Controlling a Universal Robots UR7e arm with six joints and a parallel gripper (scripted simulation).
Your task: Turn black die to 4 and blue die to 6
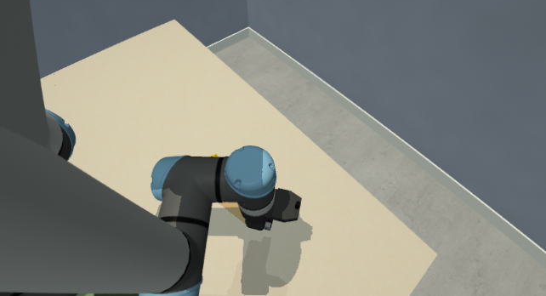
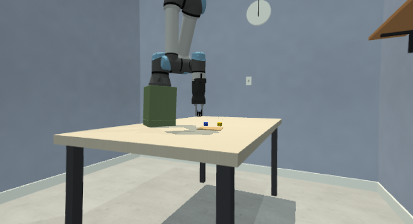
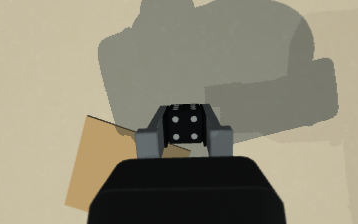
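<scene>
My gripper (image 3: 185,117) is shut on the black die (image 3: 184,123) and holds it well above the table; the face toward the wrist camera shows four pips. In the exterior view the gripper (image 2: 199,113) hangs above the left end of the tan mat (image 2: 210,128). The blue die (image 2: 205,123) and the yellow die (image 2: 219,123) sit on the table behind the mat, apart from each other. In the wrist view the mat (image 3: 102,165) lies below and to the left of the fingers. In the top view the arm hides the dice, and only a sliver of the mat (image 1: 231,208) shows.
A green block (image 2: 159,105) carries the arm's base at the table's back left. The table edge runs close behind the mat in the exterior view. The arm's shadow falls on the table beside the mat.
</scene>
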